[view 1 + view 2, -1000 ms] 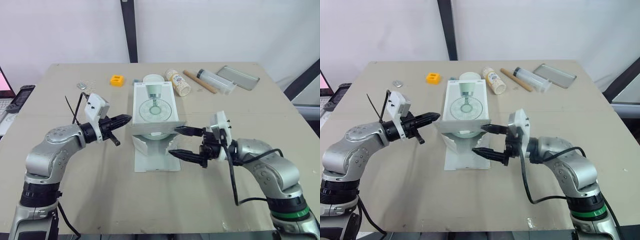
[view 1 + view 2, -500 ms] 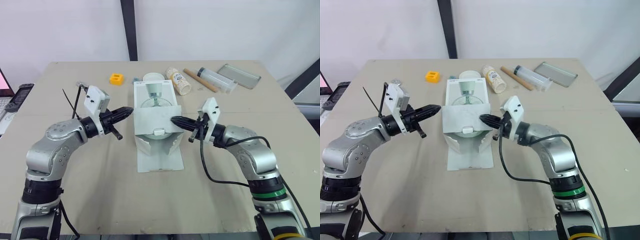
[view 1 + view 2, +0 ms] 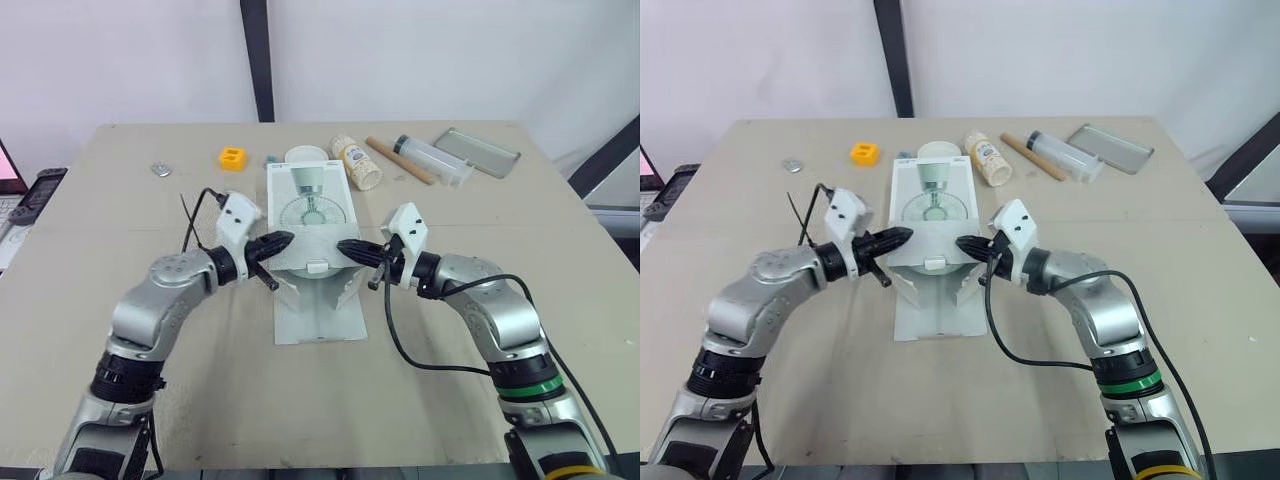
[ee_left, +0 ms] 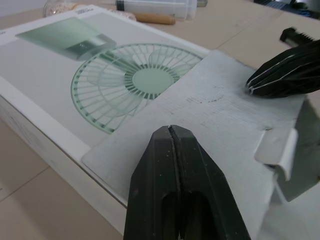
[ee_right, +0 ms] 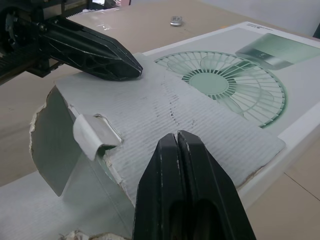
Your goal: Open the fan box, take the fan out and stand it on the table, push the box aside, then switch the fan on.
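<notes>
The white cardboard fan box (image 3: pixel 309 196) lies mid-way across the beige table (image 3: pixel 104 311), its flap (image 3: pixel 312 250) folded back. The left gripper (image 3: pixel 284 240) and right gripper (image 3: pixel 346 247), both pinched closed and empty, rest on the flap's opposite edges.

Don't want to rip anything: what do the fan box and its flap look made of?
Fan box: cardboard, smooth white printed face. Flap: likely thin corrugated board; its matte inner side shows fine ribs and a ragged torn edge.

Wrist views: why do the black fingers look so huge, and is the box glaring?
Left wrist view: the left gripper sits close to the lens, so it looms; the fan box shows no glare, only shade under its flap. Right wrist view: the right gripper looms likewise.
</notes>
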Controlling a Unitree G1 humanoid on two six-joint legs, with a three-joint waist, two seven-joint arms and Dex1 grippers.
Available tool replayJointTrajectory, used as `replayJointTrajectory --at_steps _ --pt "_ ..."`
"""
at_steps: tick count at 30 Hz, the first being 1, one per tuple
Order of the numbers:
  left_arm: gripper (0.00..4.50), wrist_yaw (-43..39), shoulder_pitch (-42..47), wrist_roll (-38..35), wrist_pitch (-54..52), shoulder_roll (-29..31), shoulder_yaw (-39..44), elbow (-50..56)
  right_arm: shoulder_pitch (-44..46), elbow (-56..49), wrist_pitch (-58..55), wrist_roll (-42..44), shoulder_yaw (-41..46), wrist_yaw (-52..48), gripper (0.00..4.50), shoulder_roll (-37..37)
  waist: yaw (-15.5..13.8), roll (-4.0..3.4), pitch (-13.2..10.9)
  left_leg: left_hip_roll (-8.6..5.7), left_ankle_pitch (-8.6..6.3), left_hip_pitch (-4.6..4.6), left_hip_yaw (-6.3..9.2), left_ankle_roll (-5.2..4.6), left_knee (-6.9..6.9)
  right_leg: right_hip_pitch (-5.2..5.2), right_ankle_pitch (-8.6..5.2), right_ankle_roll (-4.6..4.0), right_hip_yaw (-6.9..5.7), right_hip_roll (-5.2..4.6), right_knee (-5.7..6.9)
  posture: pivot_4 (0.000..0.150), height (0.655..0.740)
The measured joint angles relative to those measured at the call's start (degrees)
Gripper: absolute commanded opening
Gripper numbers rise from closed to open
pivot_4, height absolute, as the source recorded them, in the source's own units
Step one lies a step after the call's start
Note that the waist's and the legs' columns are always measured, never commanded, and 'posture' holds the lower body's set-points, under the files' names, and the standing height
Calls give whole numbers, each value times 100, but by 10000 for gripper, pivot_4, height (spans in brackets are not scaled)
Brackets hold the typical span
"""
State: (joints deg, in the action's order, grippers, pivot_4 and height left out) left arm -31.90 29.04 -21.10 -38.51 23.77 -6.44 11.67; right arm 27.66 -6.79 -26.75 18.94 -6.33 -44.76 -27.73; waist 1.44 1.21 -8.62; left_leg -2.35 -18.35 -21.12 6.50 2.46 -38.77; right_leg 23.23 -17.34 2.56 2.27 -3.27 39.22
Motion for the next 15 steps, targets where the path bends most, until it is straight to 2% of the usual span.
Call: replayJointTrajectory --at_steps 8,15 --pt "0 -61 67 123 48 -10 -68 -106 -37 -294 -194 61 -127 -248 226 -55 0 -2 2 -1 0 0 2 0 -10 -2 2 1 0 0 6 1500 7400" --pt "0 -94 76 197 41 -42 -110 -98 -197 -894 -868 91 -547 -337 226 -245 -4 -2 4 -2 0 0 5 0 -12 -4 2 2 -1 -2 6 1500 7400"
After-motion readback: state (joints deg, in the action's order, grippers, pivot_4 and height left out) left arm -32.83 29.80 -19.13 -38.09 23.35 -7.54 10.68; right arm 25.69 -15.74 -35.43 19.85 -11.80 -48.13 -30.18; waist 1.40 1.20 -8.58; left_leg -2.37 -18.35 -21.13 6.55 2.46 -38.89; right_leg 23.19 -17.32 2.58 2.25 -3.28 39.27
